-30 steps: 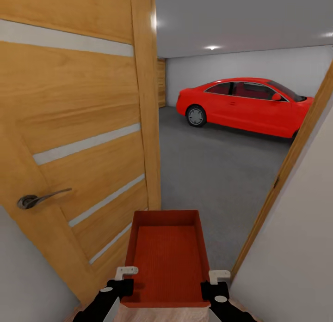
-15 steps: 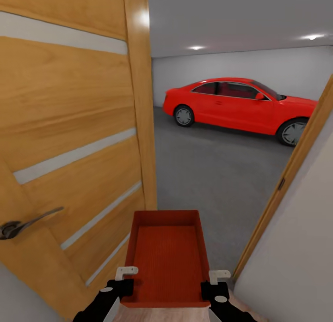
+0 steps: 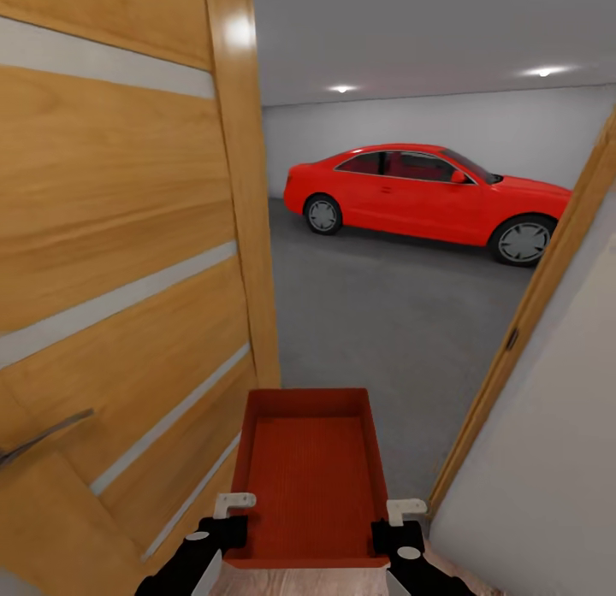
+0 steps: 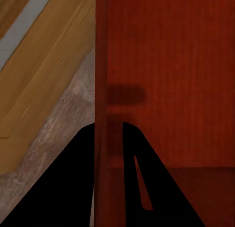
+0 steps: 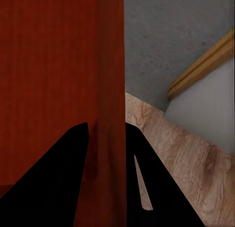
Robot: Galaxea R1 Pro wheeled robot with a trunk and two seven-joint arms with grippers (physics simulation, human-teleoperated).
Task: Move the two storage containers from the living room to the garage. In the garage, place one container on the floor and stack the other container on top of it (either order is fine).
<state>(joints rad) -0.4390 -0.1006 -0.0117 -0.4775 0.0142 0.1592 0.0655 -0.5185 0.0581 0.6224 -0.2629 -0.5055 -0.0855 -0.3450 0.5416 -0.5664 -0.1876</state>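
Both sets of jaws are clamping one storage container (image 3: pixel 310 476) by its long side walls, each pair straddling the thin wall. Starting at the left, the open wooden door (image 3: pixel 128 262) is standing at an angle to us, pale stripes crossing its panels and a metal handle (image 3: pixel 38 438) poking in low down. Next comes the left gripper (image 3: pixel 233 504), pinching the bin's left wall near the close end; up close its fingers (image 4: pixel 73 188) are sitting either side of that red wall. Between the arms, the orange-red bin is riding level and empty, held out over the threshold where light wood planks (image 5: pixel 186 158) are meeting the floor (image 3: pixel 393 322) of dark grey concrete. On the other side the right gripper (image 3: pixel 405 509) is gripping the opposite wall. Further right, the door frame (image 3: pixel 530 322) is slanting upward beside a white wall (image 3: pixel 556 459). Beyond the doorway the garage (image 3: pixel 428 126) is lying ahead, a red car (image 3: pixel 423 194) parked against its far wall.
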